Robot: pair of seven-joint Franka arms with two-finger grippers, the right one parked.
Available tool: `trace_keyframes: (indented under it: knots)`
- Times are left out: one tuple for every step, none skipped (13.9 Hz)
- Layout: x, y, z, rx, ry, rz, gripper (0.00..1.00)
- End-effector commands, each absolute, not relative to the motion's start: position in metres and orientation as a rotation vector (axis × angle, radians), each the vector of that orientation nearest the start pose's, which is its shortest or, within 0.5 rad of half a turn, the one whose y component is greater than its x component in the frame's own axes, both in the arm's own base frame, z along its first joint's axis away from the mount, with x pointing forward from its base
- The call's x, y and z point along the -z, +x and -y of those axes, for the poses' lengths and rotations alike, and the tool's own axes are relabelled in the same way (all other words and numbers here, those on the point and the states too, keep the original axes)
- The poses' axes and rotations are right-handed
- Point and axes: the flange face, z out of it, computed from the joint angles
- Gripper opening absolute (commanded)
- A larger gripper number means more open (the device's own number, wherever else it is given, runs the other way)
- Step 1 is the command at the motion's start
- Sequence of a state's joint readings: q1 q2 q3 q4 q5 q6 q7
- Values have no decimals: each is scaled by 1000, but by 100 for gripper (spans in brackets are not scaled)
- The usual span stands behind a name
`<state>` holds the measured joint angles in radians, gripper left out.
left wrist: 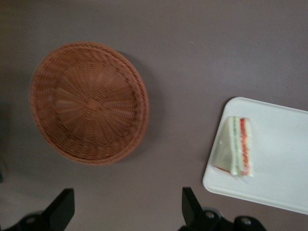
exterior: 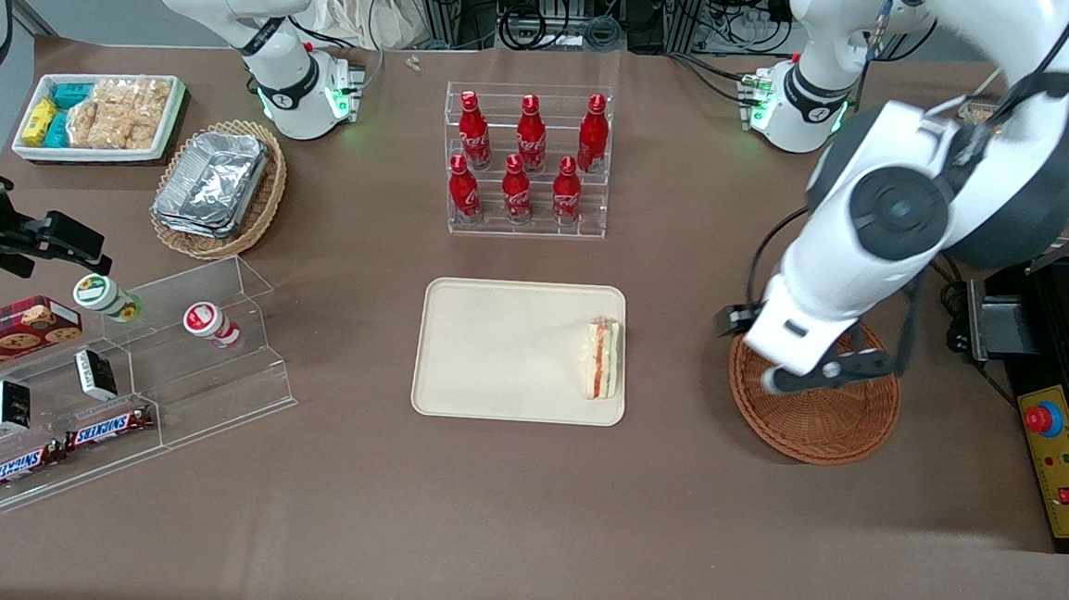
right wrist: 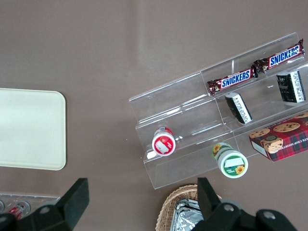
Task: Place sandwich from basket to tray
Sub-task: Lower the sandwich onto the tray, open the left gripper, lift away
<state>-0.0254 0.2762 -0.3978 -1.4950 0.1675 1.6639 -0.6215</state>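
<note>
A brown table (exterior: 502,521) fills the scene, with cables (exterior: 553,4) along its edge.

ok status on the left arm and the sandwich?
Gripper open, empty, above the basket. Sandwich lying on the tray, at the end nearest the basket. Basket empty. Nothing in the way.
</note>
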Motion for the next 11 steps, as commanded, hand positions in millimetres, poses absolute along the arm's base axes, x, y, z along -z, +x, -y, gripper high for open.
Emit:
trace_keyframes:
  knots:
    - [-539, 546, 170, 18, -3047, 240, 100]
    - [-543, 537, 152, 32, -3050, 202, 100]
    - [-545, 529, 137, 29, -3055, 159, 100]
    - [-545, 525, 126, 19, -3056, 123, 100]
    - [-548, 524, 110, 8, -3052, 101, 100]
    - [-548, 524, 101, -12, -3049, 65, 100]
    - [-550, 524, 91, -33, -3047, 66, 100]
    - [-551, 526, 82, -37, -3047, 92, 100]
    - [-557, 531, 71, -27, -3053, 132, 100]
    - [-559, 537, 62, -59, -3076, 155, 100]
    - [-566, 543, 58, -56, -3090, 122, 100]
